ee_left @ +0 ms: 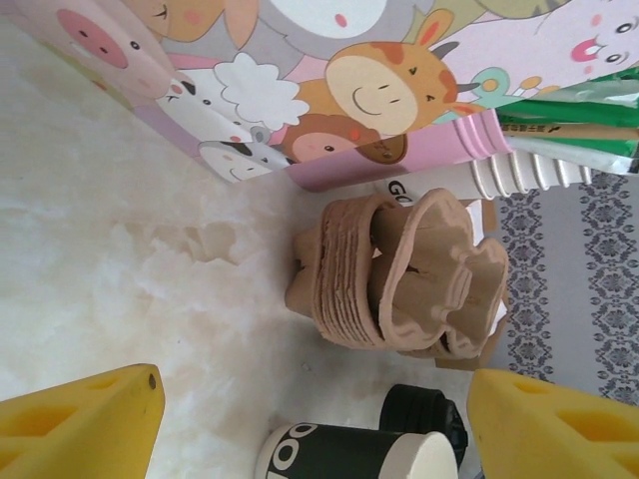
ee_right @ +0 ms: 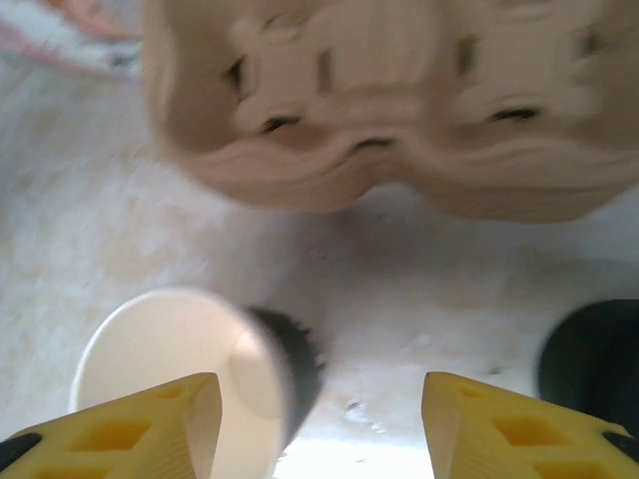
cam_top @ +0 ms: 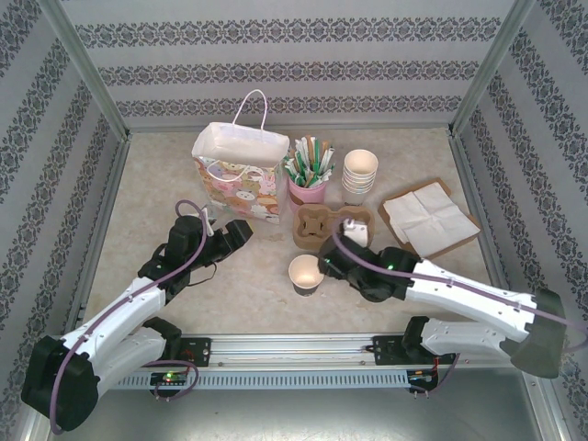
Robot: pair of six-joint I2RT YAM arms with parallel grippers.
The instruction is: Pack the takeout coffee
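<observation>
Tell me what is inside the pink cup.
Green and white wrapped sticks stand in the pink cup; its wall hides their lower ends and its bottom.

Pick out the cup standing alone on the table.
The dark-sided cup just in front of the cardboard carrier; the white cups behind the carrier are nested in one stack.

Left arm [cam_top: 129, 317]: yours runs diagonally from its base toward table centre, forearm raised. The left gripper [cam_top: 237, 234] points forward and right, and its yellow fingers [ee_left: 85, 424] stand wide apart.

Right arm [cam_top: 469, 299]: it lies low across the table (wrist tipped steeply down). The right gripper [cam_top: 323, 267] faces left, its fingers [ee_right: 519, 429] parted and unclamped.
</observation>
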